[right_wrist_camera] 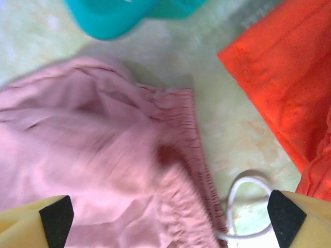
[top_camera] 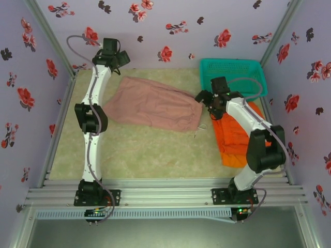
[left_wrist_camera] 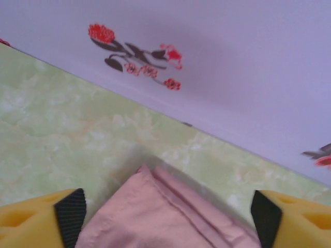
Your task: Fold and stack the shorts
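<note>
Two risks stand out, both tied to the pink-beige shorts (top_camera: 155, 106), which lie spread across the middle of the tabletop (top_camera: 139, 150). The left gripper (left_wrist_camera: 168, 212) hangs over their far left corner with its fingers wide apart and holding nothing. If it closes from this height, it will likely catch only air. The right gripper (right_wrist_camera: 170, 217) is also spread and empty, over the gathered waistband at the opposite end. The white drawstring (right_wrist_camera: 231, 199) loops loose on the tabletop just beside that waistband. A finger could snag it and drag the whole garment askew.

The orange shorts (top_camera: 238, 134) lie in a rumpled heap under the right arm, close to the pink pair but not touching it. Whether that heap is one piece or two I cannot tell. A low sweep of that arm could rake them out of place.

The tabletop is pale green and marbled, and it looks smooth, so cloth will probably slide on it rather than stay put. A teal basket (top_camera: 232, 61) sits in the far right corner. Lilac walls with red flower print (top_camera: 170, 20) close in three sides, and an aluminium rail (top_camera: 165, 194) runs along the near edge.
</note>
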Available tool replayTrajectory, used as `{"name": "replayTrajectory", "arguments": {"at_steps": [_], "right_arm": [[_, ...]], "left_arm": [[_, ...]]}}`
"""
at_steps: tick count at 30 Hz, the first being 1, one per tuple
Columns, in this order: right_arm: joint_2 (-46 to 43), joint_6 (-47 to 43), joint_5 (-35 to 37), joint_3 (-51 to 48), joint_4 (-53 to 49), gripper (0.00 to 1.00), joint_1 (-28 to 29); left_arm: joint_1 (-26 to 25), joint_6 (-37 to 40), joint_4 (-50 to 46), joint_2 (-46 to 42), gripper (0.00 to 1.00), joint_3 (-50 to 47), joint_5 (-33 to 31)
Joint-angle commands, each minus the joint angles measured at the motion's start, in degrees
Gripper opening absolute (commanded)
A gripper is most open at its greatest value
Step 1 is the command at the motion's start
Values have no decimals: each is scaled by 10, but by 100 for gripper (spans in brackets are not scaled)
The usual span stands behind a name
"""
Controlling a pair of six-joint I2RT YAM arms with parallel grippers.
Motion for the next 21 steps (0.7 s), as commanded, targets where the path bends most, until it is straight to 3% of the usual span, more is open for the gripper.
{"name": "replayTrajectory", "arguments": {"at_steps": [1, 5, 9, 14, 21], "right_arm": [[-78, -11, 0, 8, 21, 99, 19], [-71, -17, -31, -1, 58, 99, 69], [29, -51, -76, 66, 28, 99, 101], [125, -49, -133, 94, 33, 99, 103], [181, -71, -105, 76, 9, 99, 102]], "left_arm": [[1, 25, 50, -142, 94, -64, 22], [1, 13, 117, -277, 99, -282, 61], [0, -30, 221, -362, 99, -493, 128], [-1, -85, 296, -372, 99, -643, 161], [-6, -121, 407, -344, 99, -779, 165]]}}
